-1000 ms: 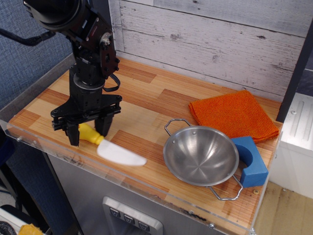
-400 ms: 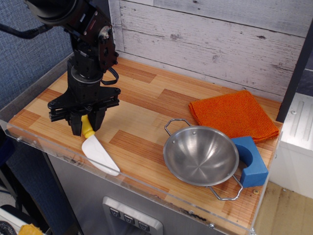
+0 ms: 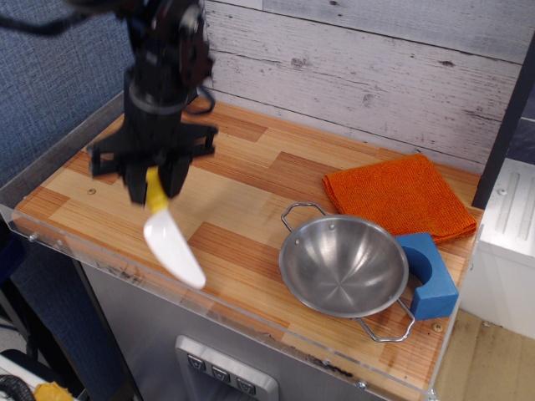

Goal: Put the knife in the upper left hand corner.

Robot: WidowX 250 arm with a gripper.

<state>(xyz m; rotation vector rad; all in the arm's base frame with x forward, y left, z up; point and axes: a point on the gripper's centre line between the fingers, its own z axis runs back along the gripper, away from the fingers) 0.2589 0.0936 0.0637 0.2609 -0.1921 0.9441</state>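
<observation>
Your black end effector (image 3: 155,185) is clamped on the yellow handle of the small white-bladed plastic toy knife (image 3: 170,242), which hangs blade-down above the wood-plank tabletop (image 3: 251,180). Carry it steadily toward the upper left hand corner (image 3: 196,98), and lower it before you release

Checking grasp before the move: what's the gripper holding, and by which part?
The gripper holds the knife by its yellow handle; the white blade hangs free below.
</observation>
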